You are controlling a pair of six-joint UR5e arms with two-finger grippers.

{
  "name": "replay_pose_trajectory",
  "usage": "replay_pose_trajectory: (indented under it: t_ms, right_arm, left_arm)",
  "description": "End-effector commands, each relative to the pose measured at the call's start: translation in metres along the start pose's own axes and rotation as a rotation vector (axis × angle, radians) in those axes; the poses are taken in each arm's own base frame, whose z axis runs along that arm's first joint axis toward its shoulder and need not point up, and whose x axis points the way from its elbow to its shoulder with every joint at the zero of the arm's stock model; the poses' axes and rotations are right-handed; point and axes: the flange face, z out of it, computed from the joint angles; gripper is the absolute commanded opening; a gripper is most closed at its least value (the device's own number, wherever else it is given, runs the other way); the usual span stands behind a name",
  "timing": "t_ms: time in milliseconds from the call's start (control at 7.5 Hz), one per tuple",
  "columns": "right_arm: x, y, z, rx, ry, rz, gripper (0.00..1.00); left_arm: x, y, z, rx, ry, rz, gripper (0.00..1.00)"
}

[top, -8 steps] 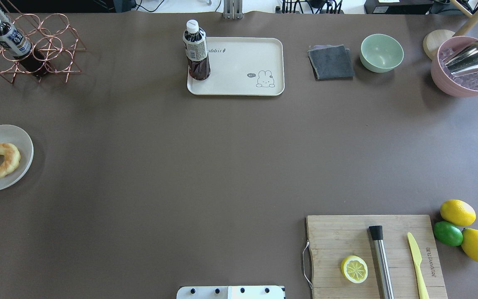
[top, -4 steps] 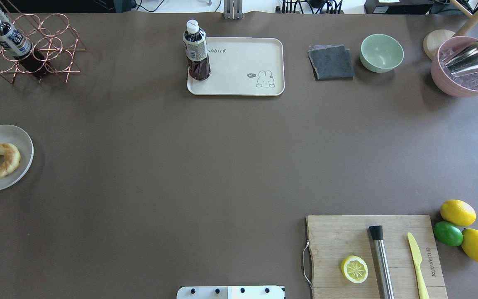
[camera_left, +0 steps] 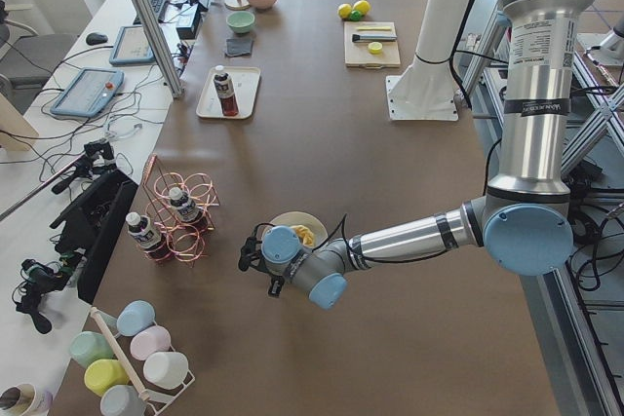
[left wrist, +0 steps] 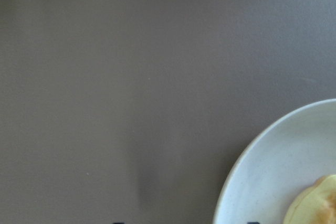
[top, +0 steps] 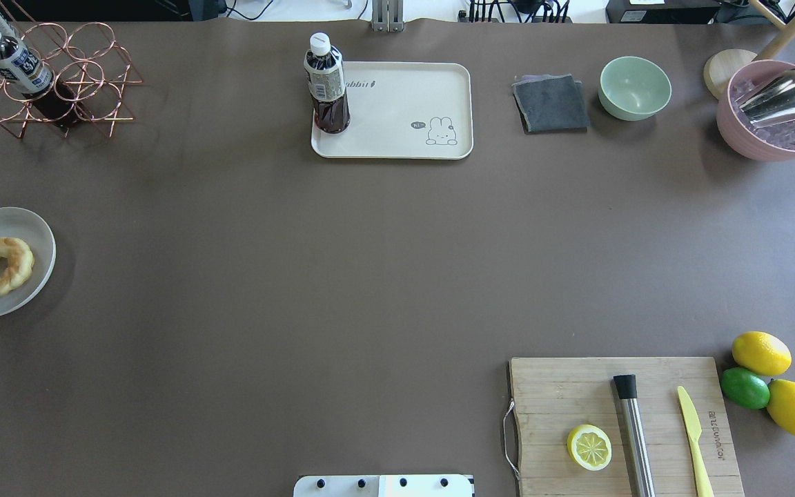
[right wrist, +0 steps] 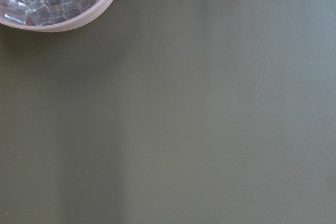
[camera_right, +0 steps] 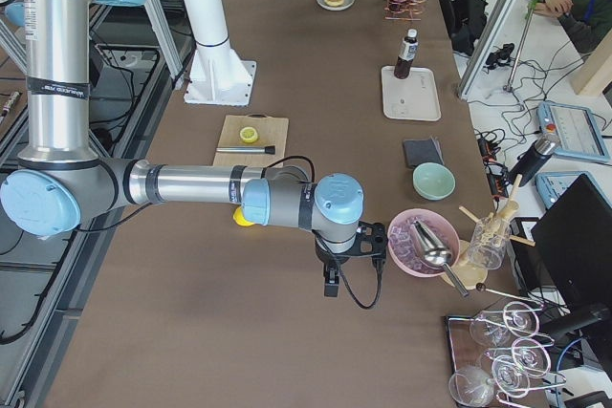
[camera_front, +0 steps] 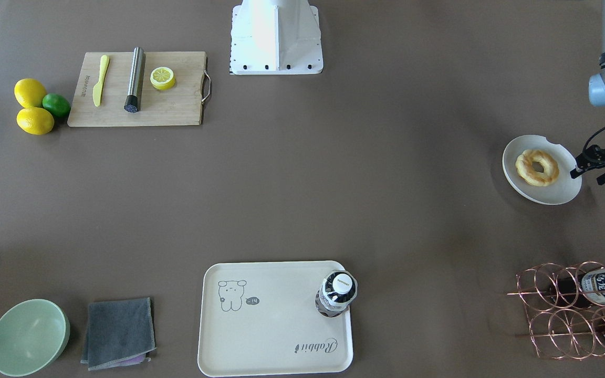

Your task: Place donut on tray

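Two jaw ends peek in at the bottom edge of your left wrist view, set well apart, so the left gripper (camera_front: 594,168) is spread wide and holds nothing. It hangs over the table just outside the rim of the plate (camera_front: 549,195), on the side away from the table's middle. The donut (camera_front: 537,167) lies flat on that plate, just beside the gripper and inward of it. The wrist view catches only the plate's curved edge and a sliver of donut in its lower right corner.

The tray (camera_front: 276,325) is well apart from the left gripper, inward and toward the far side of the table. A bottle (camera_front: 336,294) stands upright on the tray corner nearest the gripper, and the rest of the tray's surface is cream with a printed rabbit and lettering. Between plate and tray you have a wide run of brown tabletop (camera_front: 413,220). The copper rack (camera_front: 570,310) stands on the far side of the gripper, outward of the tray.

Your right gripper (camera_right: 330,279) hangs at the opposite end of the table, just beside the pink bowl (camera_right: 421,246) of ice. Its jaws stand wide open and empty.
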Motion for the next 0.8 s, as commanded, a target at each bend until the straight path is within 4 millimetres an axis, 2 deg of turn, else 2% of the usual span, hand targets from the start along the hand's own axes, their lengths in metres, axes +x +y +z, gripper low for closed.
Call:
replay_pose_trajectory:
  t_ms: [0,133,400,667]
  right_arm:
    - [-0.001,-0.001,-0.001,0.002,-0.001,-0.001,1.00]
    - [-0.001,-0.002,-0.002,0.003,-0.001,-0.002,1.00]
    - [-0.002,-0.003,-0.002,0.005,-0.001,-0.003,1.00]
    - [-0.002,-0.004,-0.003,0.006,-0.001,-0.004,1.00]
  left_arm:
    - [0.007,0.010,0.011,-0.019,0.031,0.029,0.45]
    - [0.007,0.012,0.011,-0.021,0.034,0.029,0.33]
    - [0.010,0.011,0.009,-0.021,0.053,0.038,0.00]
    - [0.020,0.004,0.003,-0.004,0.067,0.053,0.00]
